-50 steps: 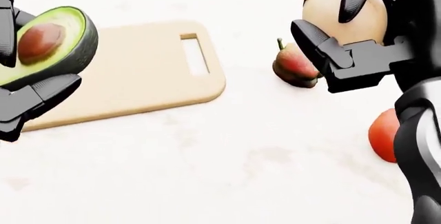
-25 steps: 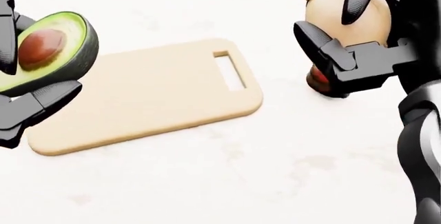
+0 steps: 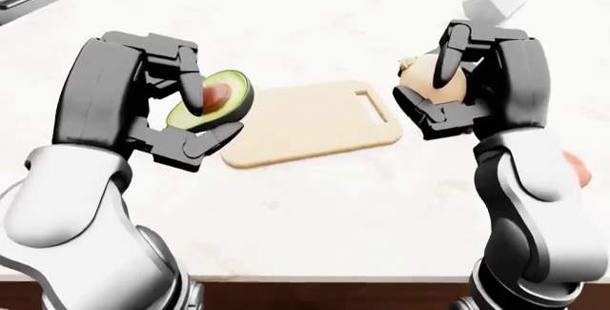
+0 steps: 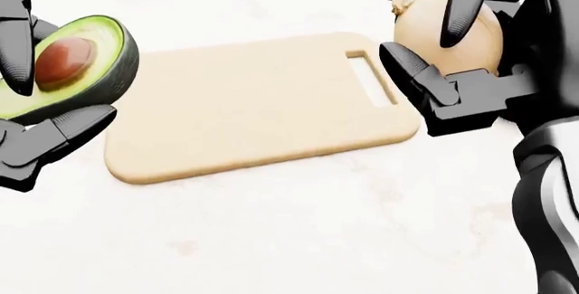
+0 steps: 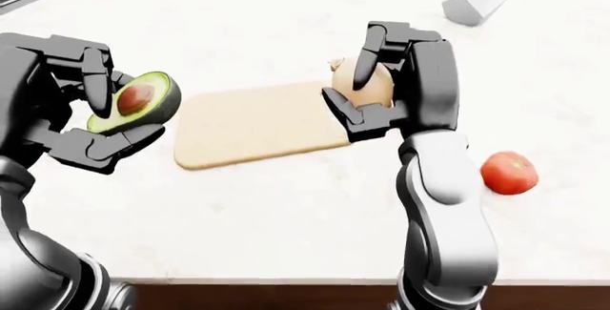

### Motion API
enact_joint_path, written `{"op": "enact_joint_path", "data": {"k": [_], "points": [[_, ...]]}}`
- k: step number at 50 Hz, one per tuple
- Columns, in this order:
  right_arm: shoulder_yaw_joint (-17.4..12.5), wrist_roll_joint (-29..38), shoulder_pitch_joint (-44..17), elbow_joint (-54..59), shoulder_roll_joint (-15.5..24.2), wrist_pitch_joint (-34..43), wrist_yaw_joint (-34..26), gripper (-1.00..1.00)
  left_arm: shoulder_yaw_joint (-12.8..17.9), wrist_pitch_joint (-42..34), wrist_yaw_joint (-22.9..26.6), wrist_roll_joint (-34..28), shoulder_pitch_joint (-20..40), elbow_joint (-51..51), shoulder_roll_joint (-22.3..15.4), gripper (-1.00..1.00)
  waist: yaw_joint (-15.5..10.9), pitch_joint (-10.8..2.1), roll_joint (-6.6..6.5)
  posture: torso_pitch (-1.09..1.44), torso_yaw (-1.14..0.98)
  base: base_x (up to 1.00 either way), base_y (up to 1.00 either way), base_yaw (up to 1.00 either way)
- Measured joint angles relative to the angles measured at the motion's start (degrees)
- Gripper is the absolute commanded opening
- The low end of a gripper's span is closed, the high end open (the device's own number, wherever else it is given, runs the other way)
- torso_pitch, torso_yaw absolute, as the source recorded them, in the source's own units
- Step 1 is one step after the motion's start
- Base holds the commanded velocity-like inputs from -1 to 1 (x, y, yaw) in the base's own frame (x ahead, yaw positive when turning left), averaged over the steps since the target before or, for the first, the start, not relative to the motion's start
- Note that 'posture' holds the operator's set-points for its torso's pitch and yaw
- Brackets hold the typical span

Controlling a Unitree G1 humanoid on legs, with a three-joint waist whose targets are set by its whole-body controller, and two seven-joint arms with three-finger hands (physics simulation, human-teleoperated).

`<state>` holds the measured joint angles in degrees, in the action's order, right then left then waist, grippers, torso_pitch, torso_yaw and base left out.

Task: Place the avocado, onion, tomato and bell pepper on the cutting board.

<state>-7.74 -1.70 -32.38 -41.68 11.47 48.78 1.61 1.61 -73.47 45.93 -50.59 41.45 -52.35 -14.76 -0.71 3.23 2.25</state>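
Holding half an avocado [image 4: 68, 70], the left hand [image 3: 157, 113] has its fingers pinched round it, cut side and brown pit facing up. The right hand [image 4: 461, 63] is closed round the onion [image 4: 448, 29] the same way, black fingers over the top and under it. Both are lifted off the white worktop [image 4: 299, 240].

The whole picture has slid since a moment ago — the camera moved, not the things. The cutting board [image 4: 253, 104] now sits between the two hands in the head view, and nothing lies on it yet. So the robot looks lined up to set food down.

The avocado hangs just past the board's left edge, the onion by the end with the slot. The tomato [image 5: 508, 173] waits on the worktop, well off to the right — the pepper does not show.
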Motion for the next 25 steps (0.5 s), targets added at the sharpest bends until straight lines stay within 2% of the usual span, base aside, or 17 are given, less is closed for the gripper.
{"op": "enact_joint_path", "data": {"k": [4, 9, 12, 16, 18, 21, 23, 25], "points": [[0.76, 0.66, -2.72, 0.8, 0.1, 1.69, 0.34, -1.0, 0.87, 2.29, -1.83, 1.65, -0.84, 1.38, 1.43, -1.0, -0.03, -0.31, -0.47, 0.0, 0.0, 0.0, 0.0, 0.0], [1.42, 0.87, -1.79, 0.86, -0.57, 1.8, -0.36, -1.0, 2.73, 5.64, -4.99, 6.46, -0.39, 6.12, 1.29, -1.0, -0.23, -0.23, -0.66, 0.0, 0.0, 0.0, 0.0, 0.0], [0.61, 1.06, -1.37, 0.33, -0.63, 2.15, -0.44, -1.0, 2.02, 7.16, -6.94, 9.45, 0.5, 10.78, 0.62, -1.0, -0.66, 0.08, -0.55, 0.0, 0.0, 0.0, 0.0, 0.0], [0.69, 1.07, -0.74, 0.23, -0.77, 2.06, -0.51, -1.0, 0.92, 7.48, -7.05, 11.73, 2.97, 15.26, -1.77, -1.0, -0.71, 0.73, -0.42, 0.0, 0.0, 0.0, 0.0, 0.0], [0.46, 1.09, -1.27, 0.38, -0.72, 2.42, -0.36, -1.0, 1.14, 7.61, -6.71, 12.58, 5.75, 18.21, -2.89, -1.0, -0.87, 0.96, -0.32, 0.0, 0.0, 0.0, 0.0, 0.0], [1.01, 1.13, 0.49, 0.98, -1.57, 0.41, -0.01, -1.0, 4.02, 15.79, -10.12, 17.23, 19.42, 39.8, -4.68, -1.0, -1.03, 0.46, 0.01, 0.0, 0.0, 0.0, 0.0, 0.0], [1.36, 0.72, 1.14, 0.57, -1.43, 0.05, -0.31, -1.0, 5.38, 20.56, -13.61, 18.99, 22.61, 45.96, -5.39, -1.0, -0.76, 0.19, -0.54, 0.0, 0.0, 0.0, 0.0, 0.0], [0.38, 0.67, 0.83, 0.36, -1.1, 0.14, -0.21, -1.0, 5.04, 24.17, -15.94, 20.73, 23.78, 48.86, -5.35, -1.0, -0.72, -0.04, -0.94, 0.0, 0.0, 0.0, 0.0, 0.0]]}}
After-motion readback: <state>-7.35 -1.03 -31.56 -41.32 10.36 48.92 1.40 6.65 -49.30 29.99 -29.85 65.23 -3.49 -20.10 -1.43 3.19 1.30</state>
